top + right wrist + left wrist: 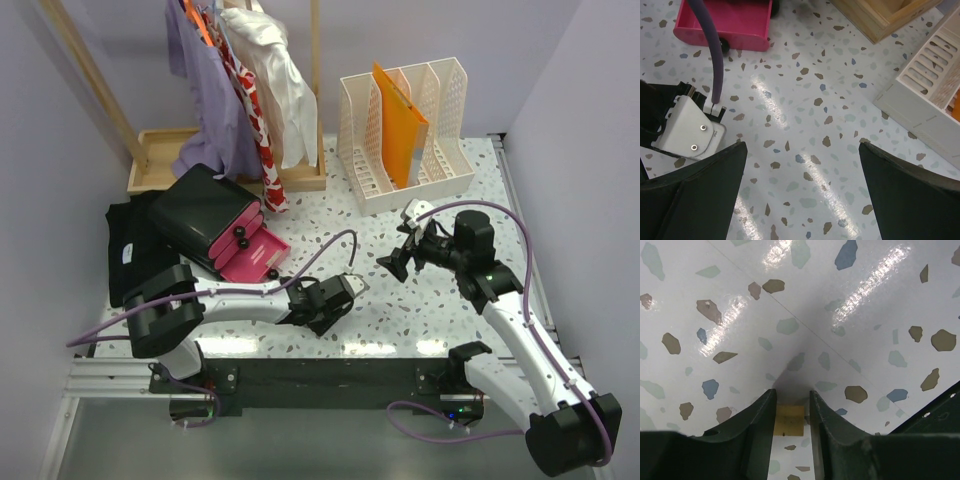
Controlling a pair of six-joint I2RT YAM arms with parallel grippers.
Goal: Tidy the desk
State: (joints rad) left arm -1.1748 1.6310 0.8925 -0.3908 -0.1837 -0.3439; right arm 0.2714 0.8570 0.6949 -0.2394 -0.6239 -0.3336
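The desk (400, 310) is white terrazzo. My left gripper (325, 305) is down low on the desk near the front edge. In the left wrist view its fingers (791, 393) stand narrowly round a small yellow block (789, 421) that lies flat on the desk (790, 325). The left finger touches the block, while a thin gap still shows at the right one. My right gripper (405, 250) hovers above the desk's middle right. Its jaws (802, 145) are wide open with only bare desk (805, 100) between them.
A black case with pink drawers (215, 225) lies open at the left, its pink tray (725, 20) pulled out. Black cloth (130, 245) lies beside it. A white file holder (405, 130) with an orange folder stands at the back. A wooden tray (160, 150) carries a rack of clothes.
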